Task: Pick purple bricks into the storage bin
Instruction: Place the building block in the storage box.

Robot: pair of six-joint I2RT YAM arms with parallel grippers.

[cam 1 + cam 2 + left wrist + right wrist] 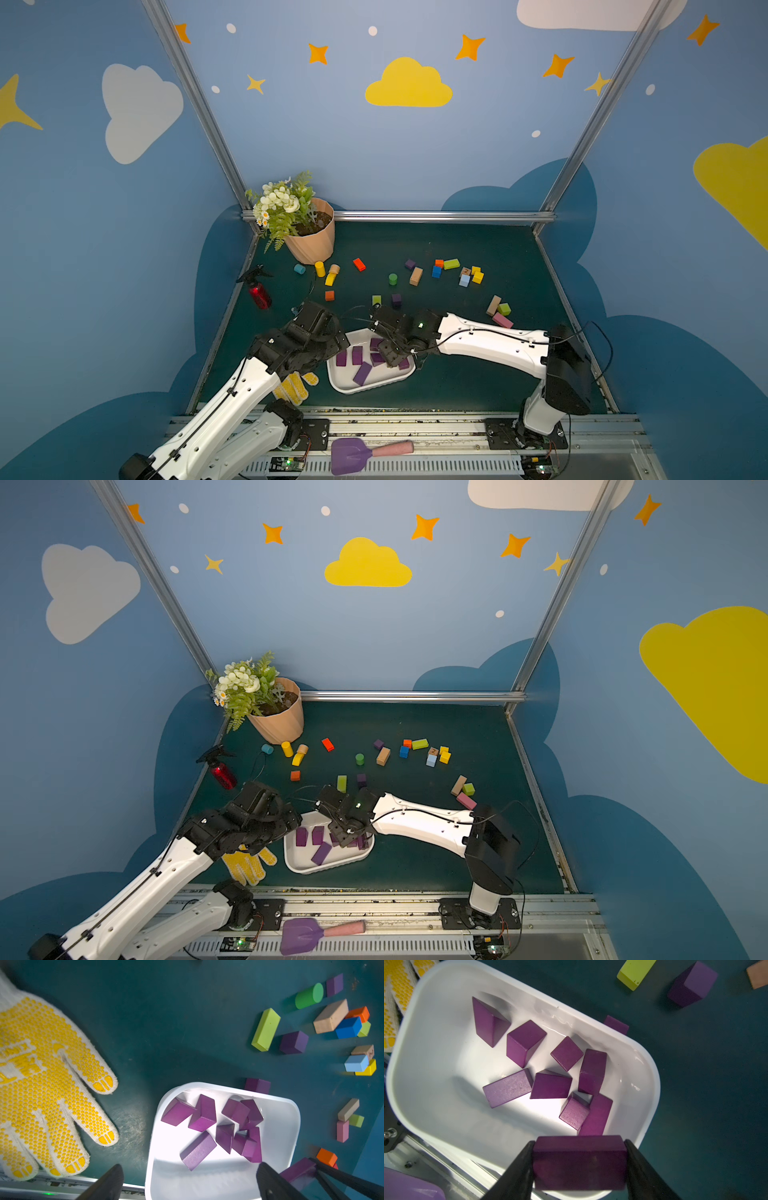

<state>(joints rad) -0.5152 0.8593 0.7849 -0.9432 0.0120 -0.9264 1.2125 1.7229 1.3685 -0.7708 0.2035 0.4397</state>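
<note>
The right gripper (579, 1144) clamps an oblong purple brick (580, 1163) by its ends, both fingers pressed flat against it, and holds it raised over the right-hand rim of the storage bin (436, 1068). Eight more purple bricks (550, 1086) lie loose on the bin's floor, several of them touching. A stray purple brick (615, 1025) sits on the mat just outside the bin's far rim. A purple cube (691, 985) stands farther beyond that rim, near a lime block (635, 974). The left gripper (190, 1165) hangs by the bin's left end, its fingers spread wide with nothing between them. A yellow-dotted glove (41, 1076) lies just left of the bin. A purple scoop (351, 455) rests on the rail on the bin's near side. Other coloured blocks are scattered well beyond the bin's far rim, toward a peach flowerpot (309, 239).
</note>
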